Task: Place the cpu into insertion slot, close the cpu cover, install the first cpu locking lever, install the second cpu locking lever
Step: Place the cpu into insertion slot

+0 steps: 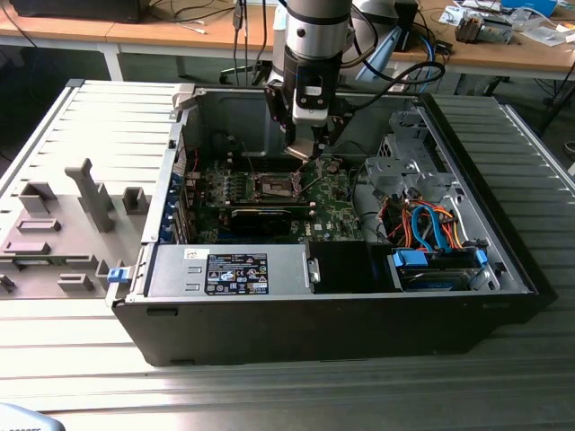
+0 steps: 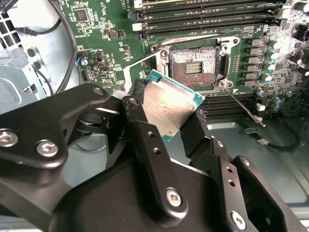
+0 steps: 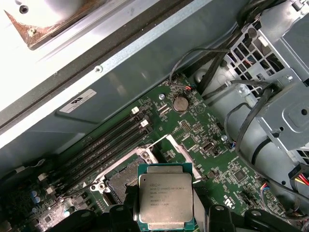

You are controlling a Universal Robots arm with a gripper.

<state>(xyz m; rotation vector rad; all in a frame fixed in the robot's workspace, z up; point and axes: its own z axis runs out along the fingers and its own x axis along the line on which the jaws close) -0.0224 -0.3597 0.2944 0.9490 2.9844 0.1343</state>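
My gripper [image 2: 164, 115] is shut on the cpu [image 2: 169, 107], a flat square chip with a grey metal face and a green rim. Its black fingers [image 2: 145, 137] clamp two opposite edges. In the exterior view the gripper [image 1: 305, 149] hangs inside the open computer case, just above the green board. The insertion slot [image 2: 194, 65] lies uncovered with its dark centre showing, close beside the tilted chip. In the first wrist view the cpu [image 3: 165, 200] hovers beside the insertion slot [image 3: 123, 180], and the cpu cover [image 3: 183, 153] stands raised. A thin wire locking lever [image 2: 241, 104] is swung away from the socket.
The black case [image 1: 314, 314] lies on its side on a ribbed metal table. Long memory slots [image 2: 203, 19] run beside the socket. A silvery drive cage [image 1: 404, 171] with orange and blue cables [image 1: 431, 224] fills the exterior view's right. A grey fixture [image 1: 63, 233] sits outside the case.
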